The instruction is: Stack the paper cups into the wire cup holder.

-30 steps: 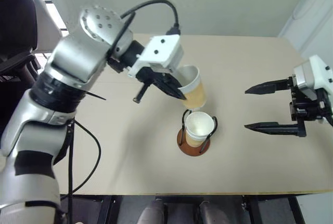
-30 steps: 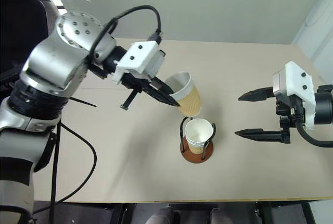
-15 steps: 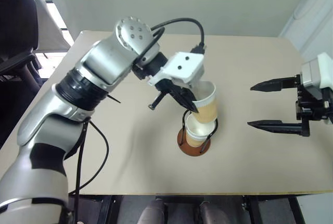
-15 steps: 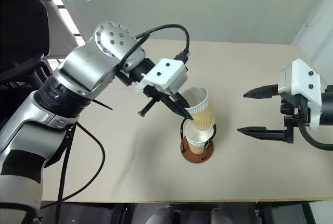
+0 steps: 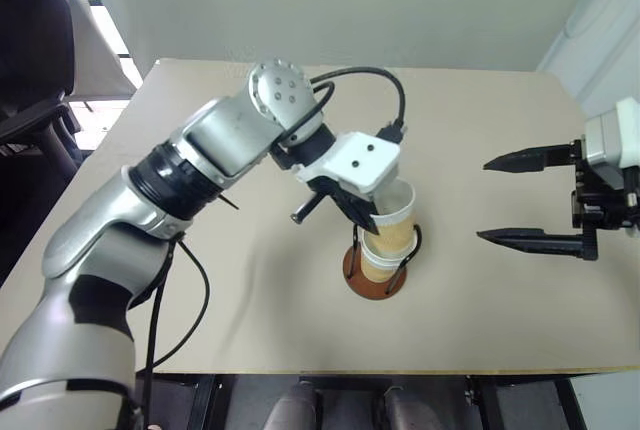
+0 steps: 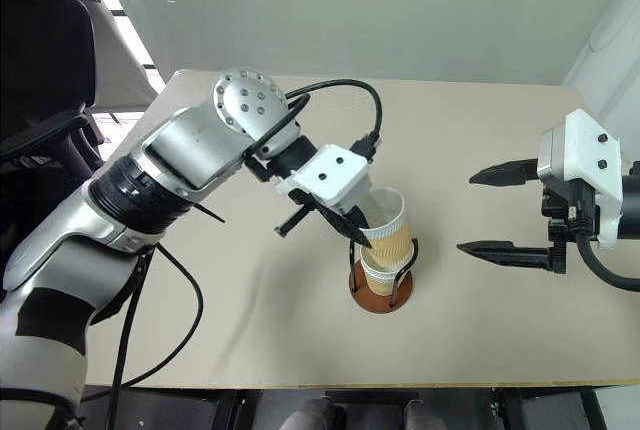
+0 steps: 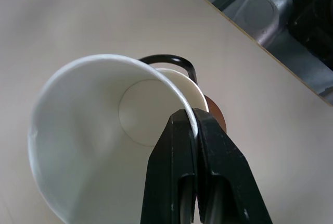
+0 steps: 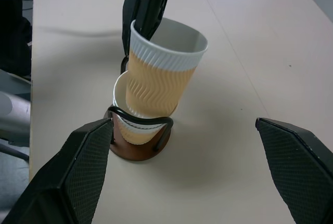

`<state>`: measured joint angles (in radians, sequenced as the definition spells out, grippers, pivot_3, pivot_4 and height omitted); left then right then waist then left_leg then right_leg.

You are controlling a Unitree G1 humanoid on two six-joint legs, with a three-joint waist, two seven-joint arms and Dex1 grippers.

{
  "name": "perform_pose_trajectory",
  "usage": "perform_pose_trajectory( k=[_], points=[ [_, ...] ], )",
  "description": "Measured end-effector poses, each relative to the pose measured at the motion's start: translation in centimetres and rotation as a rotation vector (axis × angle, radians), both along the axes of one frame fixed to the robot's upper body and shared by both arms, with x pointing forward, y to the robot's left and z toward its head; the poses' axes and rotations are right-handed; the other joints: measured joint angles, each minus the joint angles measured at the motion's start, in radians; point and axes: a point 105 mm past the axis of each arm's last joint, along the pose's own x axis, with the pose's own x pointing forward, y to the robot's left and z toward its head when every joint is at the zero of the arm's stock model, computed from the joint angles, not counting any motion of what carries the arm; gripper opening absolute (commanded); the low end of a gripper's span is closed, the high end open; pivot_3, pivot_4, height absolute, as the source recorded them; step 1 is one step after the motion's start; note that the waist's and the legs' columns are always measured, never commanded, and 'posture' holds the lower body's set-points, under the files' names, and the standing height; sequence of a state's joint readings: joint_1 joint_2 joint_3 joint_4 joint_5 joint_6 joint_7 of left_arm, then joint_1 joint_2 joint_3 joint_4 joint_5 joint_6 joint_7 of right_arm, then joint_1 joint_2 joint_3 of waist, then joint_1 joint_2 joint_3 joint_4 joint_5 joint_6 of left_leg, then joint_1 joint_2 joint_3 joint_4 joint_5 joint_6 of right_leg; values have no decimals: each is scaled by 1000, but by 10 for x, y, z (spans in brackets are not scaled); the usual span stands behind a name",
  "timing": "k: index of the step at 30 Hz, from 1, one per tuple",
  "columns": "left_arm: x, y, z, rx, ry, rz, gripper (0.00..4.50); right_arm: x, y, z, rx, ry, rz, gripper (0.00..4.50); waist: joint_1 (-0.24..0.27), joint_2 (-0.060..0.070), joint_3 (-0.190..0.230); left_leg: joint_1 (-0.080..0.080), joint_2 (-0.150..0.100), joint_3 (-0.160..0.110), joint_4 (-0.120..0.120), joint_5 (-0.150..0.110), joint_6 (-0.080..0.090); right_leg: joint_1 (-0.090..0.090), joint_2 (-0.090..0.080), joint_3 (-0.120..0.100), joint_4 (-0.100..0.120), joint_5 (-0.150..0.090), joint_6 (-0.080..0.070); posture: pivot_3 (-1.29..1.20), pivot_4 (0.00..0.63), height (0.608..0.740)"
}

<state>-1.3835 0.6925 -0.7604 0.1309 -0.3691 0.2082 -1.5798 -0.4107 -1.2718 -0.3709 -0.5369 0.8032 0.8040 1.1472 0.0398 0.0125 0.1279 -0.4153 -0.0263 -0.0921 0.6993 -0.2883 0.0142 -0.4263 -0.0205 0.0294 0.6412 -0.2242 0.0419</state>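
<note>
The wire cup holder (image 6: 381, 285) is seen standing on the worktop (image 6: 480, 140), with one paper cup (image 8: 128, 127) seated in it between the black wire loops. A second paper cup (image 8: 162, 73) is held tilted, its bottom partly entered into the seated cup. The rim of that upper cup is pinched by the left gripper (image 7: 193, 125), its fingers clamped together on the wall. The right gripper (image 6: 478, 212) is held well apart from the holder, its fingers spread wide and empty.

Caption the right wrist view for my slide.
Left gripper lowers a paper cup into the cup in the wire holder.
</note>
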Motion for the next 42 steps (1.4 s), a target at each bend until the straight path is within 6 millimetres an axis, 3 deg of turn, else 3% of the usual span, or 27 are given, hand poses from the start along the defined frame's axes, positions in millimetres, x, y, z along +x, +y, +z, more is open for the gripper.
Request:
perform_pose_trajectory(
  k=[5, 8, 18, 19, 26, 34, 37, 42],
  points=[
    [1, -1, -2, 6, -4, -2, 34, 0, 0, 0, 1, -4, -4, 4500, 0, 0, 0, 0, 0, 0, 0, 0, 0, 0, 0, 0, 0, 0, 0, 0, 150, 740],
    [1, -3, -10, 12, 7, -7, 649, 1, 0, 0, 1, -6, -5, 4500, 1, 0, 0, 0, 0, 0, 0, 0, 0, 0, 0, 0, 0, 0, 0, 0, 150, 740],
    [0, -11, -8, -25, 32, -3, 4309, -1, 2, 0, 2, -5, 3, 4500, 5, 0, 0, 0, 0, 0, 1, 0, 0, 0, 0, 0, 1, 0, 0, 0, 150, 740],
    [1, -13, -4, -49, 39, 4, 4479, 0, 2, 0, 6, -9, -2, 4500, 6, 0, 0, 0, 0, 0, 1, 0, 0, 0, 0, 0, 1, 0, 1, 0, 150, 740],
    [29, -1, 31, -336, 76, 239, 4479, 17, -7, 1, 118, -36, -106, 4500, 5, 0, 0, 1, 0, 1, 1, 0, 0, 0, 0, 0, 2, 0, 1, 0, 150, 740],
    [55, 38, 26, -610, 165, 576, 4479, 57, -29, -20, 289, 26, -319, 4500, 4, 0, 0, 2, 0, 2, 2, 1, 1, 1, 0, 0, 2, 0, 1, 0, 150, 740],
    [65, 55, 19, -738, 208, 736, 4479, 82, -44, -35, 373, 49, -449, 4500, 5, 0, 0, 4, 0, 2, 2, 2, 1, 2, 0, 0, 3, 1, 1, 0, 150, 740],
    [82, 97, 21, -1040, 248, 1068, 4479, 119, -90, -73, 458, 58, -768, 4500, 7, 0, 0, 7, 0, 3, 2, 2, 1, 4, 0, 0, 4, 1, 1, 0, 150, 740]
  ],
)
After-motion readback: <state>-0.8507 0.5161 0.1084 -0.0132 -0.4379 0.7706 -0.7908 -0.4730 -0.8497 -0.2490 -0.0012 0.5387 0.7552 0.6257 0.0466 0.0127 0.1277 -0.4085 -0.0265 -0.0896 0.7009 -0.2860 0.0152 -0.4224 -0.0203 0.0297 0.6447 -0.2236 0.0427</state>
